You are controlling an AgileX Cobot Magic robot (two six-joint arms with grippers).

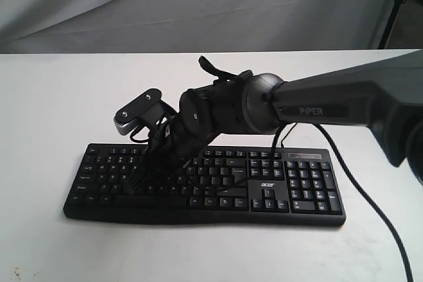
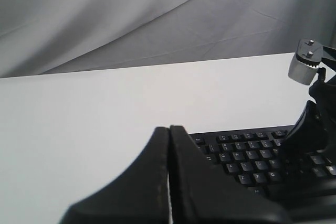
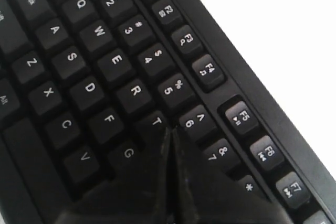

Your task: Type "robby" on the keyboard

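Seemingly on the opening letter, the right arm's black gripper (image 3: 169, 135), jaws pressed together and empty, points its tip at the T key (image 3: 156, 121) of the wide flat black keyboard (image 1: 264, 184) directly beneath; the neighbouring R key (image 3: 135, 91) calls for a slight sideways shift before pressing.

Matt black plastic all over the keyboard (image 1: 218, 193), with smooth key tops, a faint sheen and white printed legends. The worktop (image 1: 66, 110) under it reads white, smooth and matt. Behind hangs grey cloth (image 1: 132, 4), soft and creased. The right arm (image 1: 330, 107) shows a dark satin casing. The camera (image 2: 302, 69) has an end cap that looks like silvery metal. The left tool (image 2: 169, 129) and right tool (image 3: 169, 132) are matt black, with pale scuffs along the edges.
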